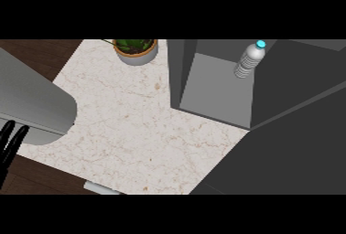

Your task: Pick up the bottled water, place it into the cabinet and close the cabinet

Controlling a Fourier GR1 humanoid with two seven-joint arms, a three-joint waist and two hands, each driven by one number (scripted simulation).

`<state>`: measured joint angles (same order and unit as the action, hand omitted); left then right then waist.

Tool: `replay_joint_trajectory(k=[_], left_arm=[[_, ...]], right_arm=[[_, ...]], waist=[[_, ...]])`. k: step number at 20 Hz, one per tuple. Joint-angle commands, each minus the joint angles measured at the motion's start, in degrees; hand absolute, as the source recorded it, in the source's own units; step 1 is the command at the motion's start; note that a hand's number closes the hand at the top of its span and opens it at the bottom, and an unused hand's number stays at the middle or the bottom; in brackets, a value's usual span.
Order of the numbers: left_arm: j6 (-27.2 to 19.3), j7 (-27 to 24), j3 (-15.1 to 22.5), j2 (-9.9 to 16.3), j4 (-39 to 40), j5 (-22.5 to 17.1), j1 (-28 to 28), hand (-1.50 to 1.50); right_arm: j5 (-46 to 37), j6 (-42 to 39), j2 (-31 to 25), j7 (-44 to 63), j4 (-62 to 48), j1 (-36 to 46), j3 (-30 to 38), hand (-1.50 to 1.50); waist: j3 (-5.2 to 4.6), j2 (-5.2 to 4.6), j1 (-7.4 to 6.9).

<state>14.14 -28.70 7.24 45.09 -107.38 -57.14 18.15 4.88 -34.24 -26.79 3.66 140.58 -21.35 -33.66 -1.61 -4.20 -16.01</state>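
A: Where is the bottled water point(251, 61) sitting relative to the left robot hand point(11, 139)?

B: It is standing inside the open grey cabinet point(216, 87) at the upper right, against the compartment's right wall. The left robot hand is showing at the far left edge, well apart from it, with the marble surface point(142, 132) lying between them.

A: What is that robot hand doing?

B: Its black fingers are pointing up, straight and relaxed, holding nothing. The right robot hand is not showing anywhere.

A: Any label readable on the bottle?

B: None is readable; I am only seeing a ribbed clear body and a light blue cap.

A: Which way is it pointing?

B: It is standing upright, its long axis running from base to cap, cap toward the view's top. A potted plant point(137, 49) is sitting on the surface just left of the cabinet.
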Motion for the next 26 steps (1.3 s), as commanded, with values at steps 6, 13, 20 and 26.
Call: replay_joint_trajectory(k=[6, 13, 20, 26], left_arm=[[1.0, 0.68, -1.13, 0.94, 0.31, -1.22, -1.24, -1.5], [1.75, 0.76, -0.91, 0.95, 1.78, -0.94, -0.63, -1.5], [2.25, 0.78, -1.11, 0.6, 3.6, -1.29, -1.41, -1.5], [2.92, 0.82, -1.45, 0.38, 4.35, -2.23, -1.54, -1.5]], right_arm=[[4.41, 4.58, 6.31, 5.45, -3.75, 3.61, -1.72, 1.5], [1.59, 5.63, 7.25, 12.0, -7.04, 12.9, 3.01, 1.5], [2.72, 7.55, 11.67, 19.19, -16.58, 24.24, 5.28, 1.5], [4.49, 10.48, 17.89, 24.29, -27.3, 34.49, 7.63, 1.5]], waist=[[0.31, -0.58, -0.15], [0.14, 0.23, -0.68], [0.39, 0.54, 0.46], [0.71, 0.89, 0.85]])
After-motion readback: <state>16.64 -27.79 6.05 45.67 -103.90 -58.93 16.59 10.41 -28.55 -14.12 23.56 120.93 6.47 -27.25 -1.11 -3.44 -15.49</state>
